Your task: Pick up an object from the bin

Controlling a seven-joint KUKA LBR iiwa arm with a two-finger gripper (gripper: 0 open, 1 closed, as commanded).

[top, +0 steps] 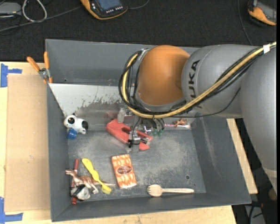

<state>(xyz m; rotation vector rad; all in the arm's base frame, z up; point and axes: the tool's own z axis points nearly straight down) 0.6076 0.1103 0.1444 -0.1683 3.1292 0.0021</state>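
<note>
My gripper (136, 138) hangs below the arm's orange cover, low in the middle of the bin. It is right at the right end of a red plastic thing (115, 128) that lies flat on the bin floor; whether it touches it is hidden. An orange-brown packet (123, 171) lies just in front of the gripper. A small orange and white thing (182, 123) sits to its right, partly under the arm.
A black and white toy with a blue part (75, 124) rests by the left wall. In the front left corner lie a yellow plastic spoon (96, 175), a brown toy animal (80, 178) and a red stick (76, 164). A wooden spoon (170, 190) lies along the front wall.
</note>
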